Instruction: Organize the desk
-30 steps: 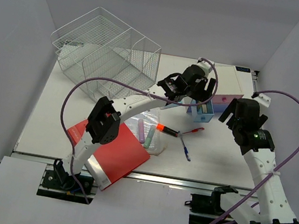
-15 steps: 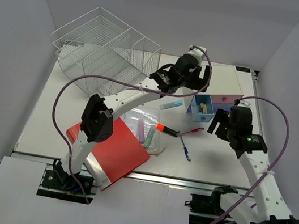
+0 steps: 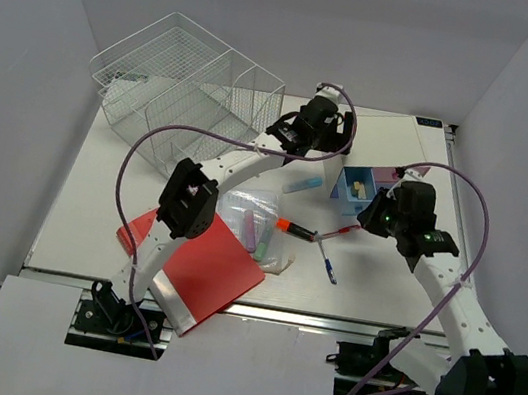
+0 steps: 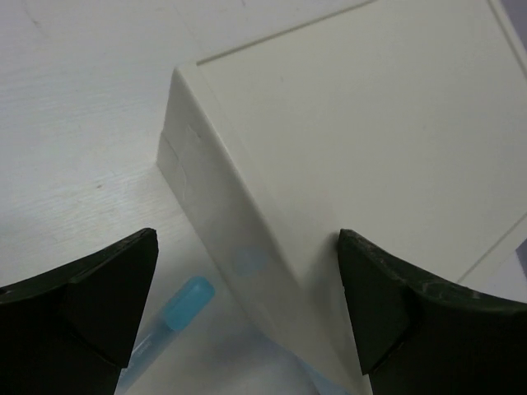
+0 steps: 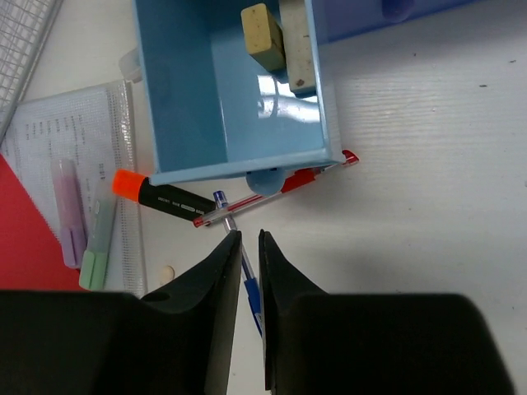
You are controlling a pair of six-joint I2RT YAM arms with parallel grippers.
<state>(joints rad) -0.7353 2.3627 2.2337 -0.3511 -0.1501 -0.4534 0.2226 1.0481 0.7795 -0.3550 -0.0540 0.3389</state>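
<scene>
The desk (image 3: 90, 209) is a wide white tabletop. My left gripper (image 3: 324, 127) (image 4: 247, 321) hangs open over the corner of the white drawer box (image 3: 395, 138) (image 4: 370, 123), with nothing between its jaws. Below it lies a light blue marker (image 3: 303, 184) (image 4: 177, 300). The blue drawer (image 3: 354, 190) (image 5: 230, 107) stands pulled out with erasers (image 5: 263, 37) inside. My right gripper (image 3: 374, 219) (image 5: 245, 234) hovers by the drawer's front, its jaws drawn together to a thin slit and holding nothing. A blue pen (image 3: 328, 263) (image 5: 249, 288) lies on the desk beneath it.
A red pen (image 3: 341, 232) (image 5: 280, 188) and an orange-capped black marker (image 3: 294, 229) (image 5: 165, 193) lie in front of the drawer. A clear pouch (image 3: 259, 227) with highlighters, a red folder (image 3: 202, 263) and a wire basket (image 3: 185, 93) are to the left.
My left gripper opened wide and drew back from the blue drawer toward the white box. My right arm swung left to the drawer front and its jaws closed nearly together.
</scene>
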